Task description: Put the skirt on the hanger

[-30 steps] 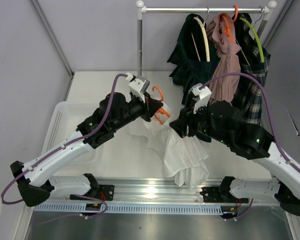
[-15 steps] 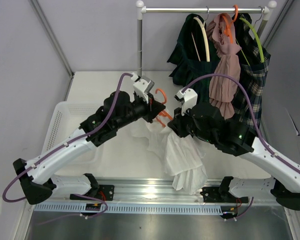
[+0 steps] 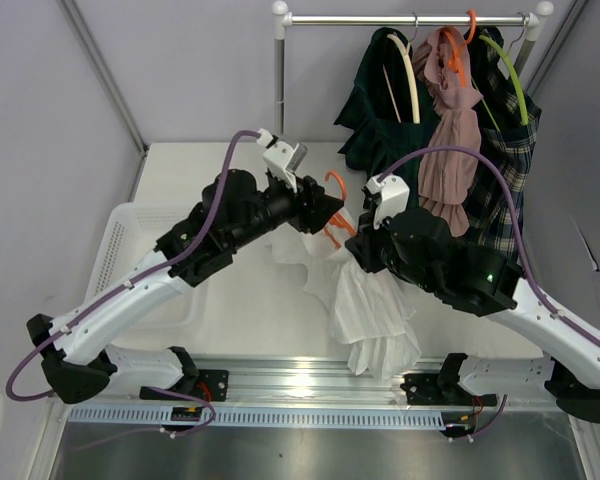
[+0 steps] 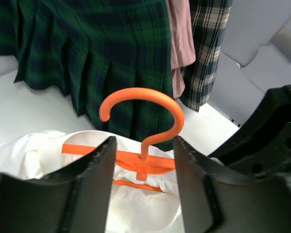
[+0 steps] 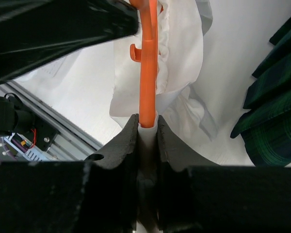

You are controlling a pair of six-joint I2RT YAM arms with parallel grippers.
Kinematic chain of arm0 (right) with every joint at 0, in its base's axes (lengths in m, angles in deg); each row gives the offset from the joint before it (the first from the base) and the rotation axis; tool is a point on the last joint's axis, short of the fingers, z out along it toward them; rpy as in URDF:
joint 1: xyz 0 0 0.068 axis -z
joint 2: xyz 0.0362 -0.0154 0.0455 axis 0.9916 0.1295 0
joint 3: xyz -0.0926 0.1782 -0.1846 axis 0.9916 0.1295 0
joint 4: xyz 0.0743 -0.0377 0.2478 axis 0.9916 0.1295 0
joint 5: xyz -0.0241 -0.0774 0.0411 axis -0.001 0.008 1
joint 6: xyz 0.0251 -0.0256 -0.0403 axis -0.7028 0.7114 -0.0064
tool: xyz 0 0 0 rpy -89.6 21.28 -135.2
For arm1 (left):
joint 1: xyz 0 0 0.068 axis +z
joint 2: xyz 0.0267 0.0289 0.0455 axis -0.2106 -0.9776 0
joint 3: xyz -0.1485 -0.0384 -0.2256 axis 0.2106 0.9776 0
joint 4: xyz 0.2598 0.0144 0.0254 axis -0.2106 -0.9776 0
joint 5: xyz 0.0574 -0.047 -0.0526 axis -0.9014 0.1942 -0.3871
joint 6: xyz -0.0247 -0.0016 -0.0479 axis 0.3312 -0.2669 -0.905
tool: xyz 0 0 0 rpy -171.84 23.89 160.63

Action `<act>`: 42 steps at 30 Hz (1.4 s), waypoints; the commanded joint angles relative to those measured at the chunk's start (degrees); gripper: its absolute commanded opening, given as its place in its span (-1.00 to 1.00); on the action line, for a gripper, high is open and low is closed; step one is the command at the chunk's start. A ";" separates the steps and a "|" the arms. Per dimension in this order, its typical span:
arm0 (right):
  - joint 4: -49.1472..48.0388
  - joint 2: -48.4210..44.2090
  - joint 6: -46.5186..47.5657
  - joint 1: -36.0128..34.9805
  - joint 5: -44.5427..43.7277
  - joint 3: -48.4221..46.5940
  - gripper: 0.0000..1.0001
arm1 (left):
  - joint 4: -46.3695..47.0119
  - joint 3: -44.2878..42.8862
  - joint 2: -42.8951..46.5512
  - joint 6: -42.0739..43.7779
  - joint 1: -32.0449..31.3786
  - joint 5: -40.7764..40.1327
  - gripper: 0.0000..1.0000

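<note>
The orange hanger (image 3: 335, 205) sits above the middle of the table (image 3: 195, 165), hook pointing away from the arms. The left gripper (image 3: 315, 208) is at the hanger's left side. In the left wrist view its fingers (image 4: 99, 160) are spread, with the hook and neck standing in the gap between them and daylight on both sides. The right gripper (image 3: 358, 245) is just in front of and to the right of the hanger. In the right wrist view its fingers (image 5: 123, 141) are pressed together on the orange bar, with white cloth caught against it.

The white skirt (image 3: 375, 310) is gathered around the hanger and falls away in front of it, and its hem reaches the table's near edge. Behind and to the right of the hanger, the dark green plaid skirts (image 3: 380, 120) hang close from the clothes rail (image 3: 410, 18). Bare tabletop shows behind and to the left of the hanger. The white basket (image 3: 120, 250) lies well to its left, along the table's left edge.
</note>
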 commanded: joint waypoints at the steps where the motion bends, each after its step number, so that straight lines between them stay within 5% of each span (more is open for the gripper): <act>1: -0.61 -1.22 -0.83 -0.40 -3.46 -3.55 -1.00 | 2.44 -6.38 0.61 1.10 -0.05 -4.30 0.16; 10: -1.31 2.55 1.89 2.84 -8.12 -11.37 -1.00 | -0.11 -9.29 7.89 -0.21 0.22 -12.21 0.34; 20: -9.48 15.73 2.33 22.95 7.60 -29.47 -1.00 | -3.10 -2.18 21.59 -2.59 0.22 -13.88 0.30; 27: -15.89 26.71 1.90 28.86 11.56 -41.17 -1.00 | -7.84 4.50 29.34 -4.00 0.22 -15.64 0.28; 42: -18.98 44.30 -1.01 35.72 14.99 -58.40 -1.00 | -14.35 3.28 32.16 -3.65 0.22 -16.08 0.24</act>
